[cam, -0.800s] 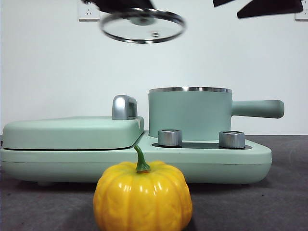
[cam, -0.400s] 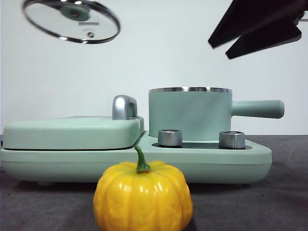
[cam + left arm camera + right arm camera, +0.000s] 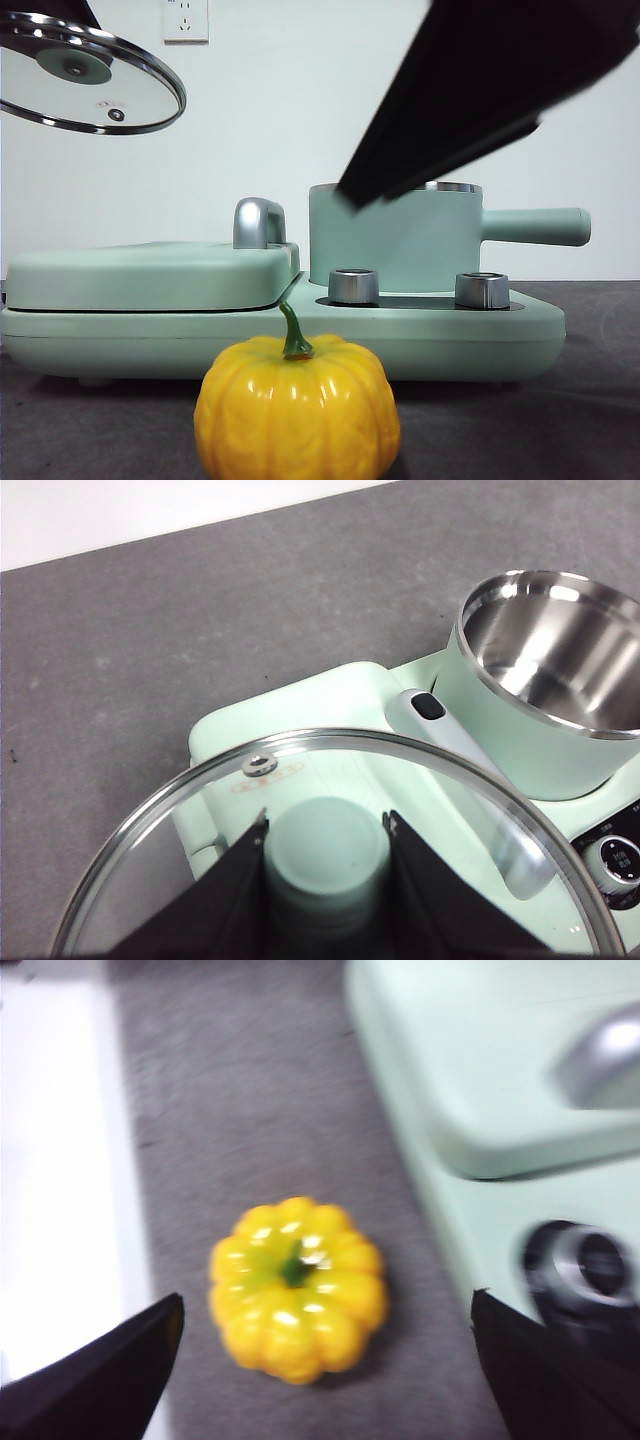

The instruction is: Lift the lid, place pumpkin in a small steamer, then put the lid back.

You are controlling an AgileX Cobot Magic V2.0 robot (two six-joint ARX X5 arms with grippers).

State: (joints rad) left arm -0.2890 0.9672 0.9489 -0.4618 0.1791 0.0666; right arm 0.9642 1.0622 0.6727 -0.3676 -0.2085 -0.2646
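Left gripper holds the lid by its knob, clear of the small steamer, while the right gripper, jaws wide apart above the pumpkin, should centre, descend and close gently across its ribs.

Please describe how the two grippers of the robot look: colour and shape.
Both are plain black. The left gripper has two flat, wedge-shaped jaws. The right gripper shows two dark, tapering jaws; in the front view it looks like a big black angular shape. No cables or markings are visible.

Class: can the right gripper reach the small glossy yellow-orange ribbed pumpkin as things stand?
Probably yes. The right gripper is open above the pumpkin, which sits alone on the grey table with nothing covering it.
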